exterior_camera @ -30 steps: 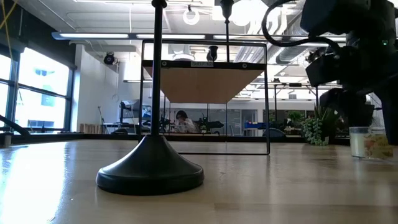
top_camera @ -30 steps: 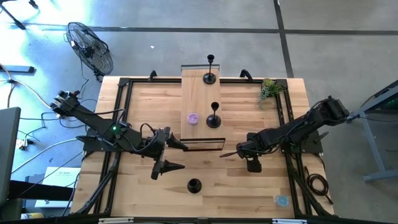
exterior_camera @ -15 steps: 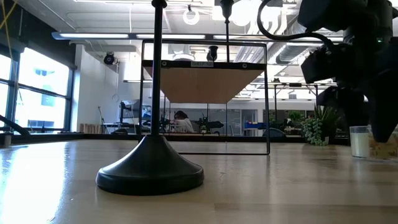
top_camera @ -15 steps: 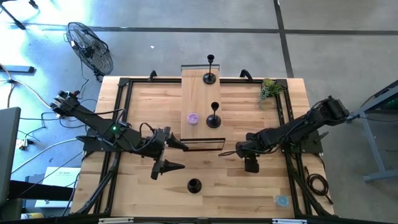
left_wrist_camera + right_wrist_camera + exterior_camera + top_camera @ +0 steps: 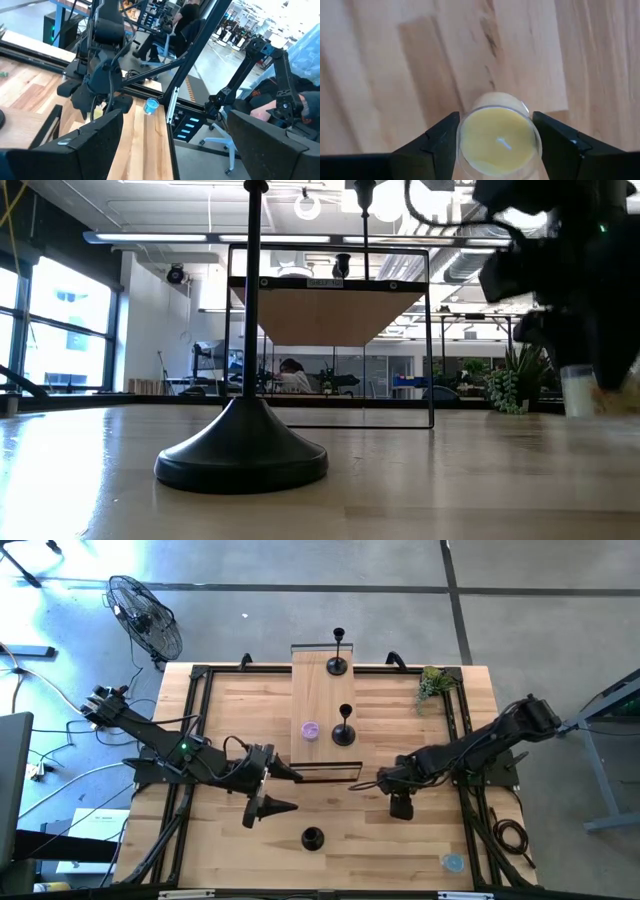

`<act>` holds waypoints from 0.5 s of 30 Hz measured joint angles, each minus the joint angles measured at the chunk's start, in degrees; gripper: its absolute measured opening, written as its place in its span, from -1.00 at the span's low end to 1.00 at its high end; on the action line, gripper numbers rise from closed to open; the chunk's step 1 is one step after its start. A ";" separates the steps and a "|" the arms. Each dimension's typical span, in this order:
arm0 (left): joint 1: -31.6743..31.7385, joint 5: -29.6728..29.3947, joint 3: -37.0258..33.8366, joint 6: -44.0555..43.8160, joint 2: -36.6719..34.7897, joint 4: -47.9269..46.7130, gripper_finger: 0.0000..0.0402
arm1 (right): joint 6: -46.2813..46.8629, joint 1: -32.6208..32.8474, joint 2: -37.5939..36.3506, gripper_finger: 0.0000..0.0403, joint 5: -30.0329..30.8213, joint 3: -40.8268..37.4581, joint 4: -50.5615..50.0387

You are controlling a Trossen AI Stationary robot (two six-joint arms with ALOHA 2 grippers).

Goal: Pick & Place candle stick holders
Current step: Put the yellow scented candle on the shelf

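Three matte-black candle stick holders show in the high view. One (image 5: 338,662) stands at the far end of a raised wooden shelf (image 5: 318,690) and one (image 5: 344,733) stands nearer on it. The third (image 5: 312,838) stands on its disc base near the table's front, and looms large in the low view (image 5: 245,450). My right gripper (image 5: 400,808) is shut on a yellow candle in a glass (image 5: 497,140), right of the shelf. My left gripper (image 5: 294,792) is open and empty, left of the shelf's near end. My right gripper pinches the candle glass by its opposite side walls (image 5: 462,134), one finger (image 5: 432,142) on each side. The fingers come from above, pointing down. The glass stays upright, its open top up. In the low view its base (image 5: 578,408) seems just off the table.
A purple candle (image 5: 310,730) sits on the shelf, which rests on a thin black wire frame (image 5: 430,330). A green plant sprig (image 5: 432,683) stands at the far right. A small blue thing (image 5: 453,862) lies near the front right corner. Black rails (image 5: 190,730) run along the table's sides.
My right gripper has moved a little toward the table's left edge with the candle glass. In the low view the glass has risen slightly. My left gripper has kept still.
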 joint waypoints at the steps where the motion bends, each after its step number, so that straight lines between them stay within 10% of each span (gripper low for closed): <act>1: 0.00 -0.01 0.01 -0.29 0.02 0.00 0.75 | -0.30 0.00 0.00 0.07 0.06 1.21 -1.39; 15: 0.02 -3.57 0.00 1.39 0.04 -1.73 0.75 | -7.05 0.00 -0.02 0.07 8.99 27.68 -30.67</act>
